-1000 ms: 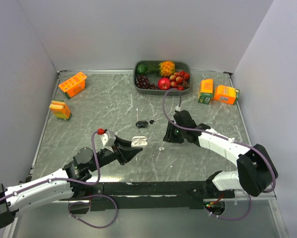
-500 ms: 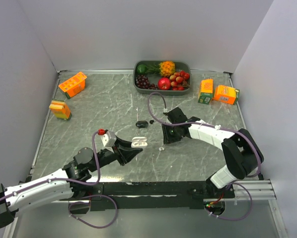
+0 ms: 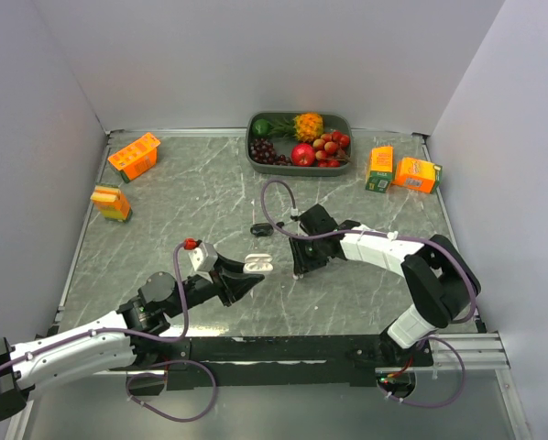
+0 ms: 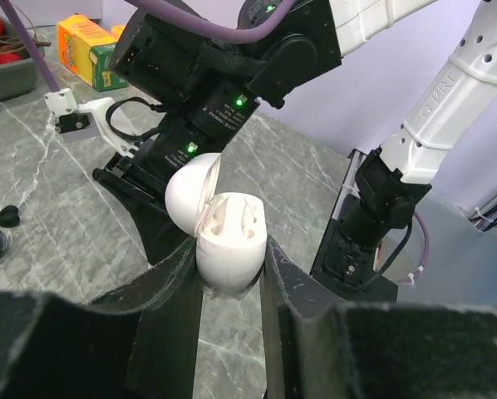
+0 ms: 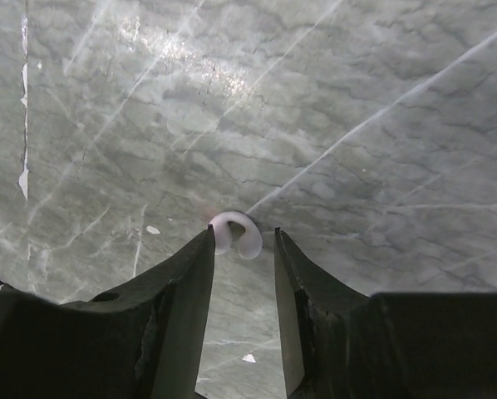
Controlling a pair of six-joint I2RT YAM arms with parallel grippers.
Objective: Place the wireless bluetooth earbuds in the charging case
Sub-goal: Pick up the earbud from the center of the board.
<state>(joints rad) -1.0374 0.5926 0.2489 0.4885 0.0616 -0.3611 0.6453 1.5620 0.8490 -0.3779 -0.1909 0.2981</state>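
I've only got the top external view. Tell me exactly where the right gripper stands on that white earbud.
Observer: Right wrist view: the white earbud lies on the table between the right gripper fingertips, jaws open, not yet clamped.
Operator: Now report the case in the left gripper.
Observer: Left wrist view: the left gripper is shut on the white charging case, its lid hinged open.
Operator: Check its sockets.
Observer: Both sockets show empty.
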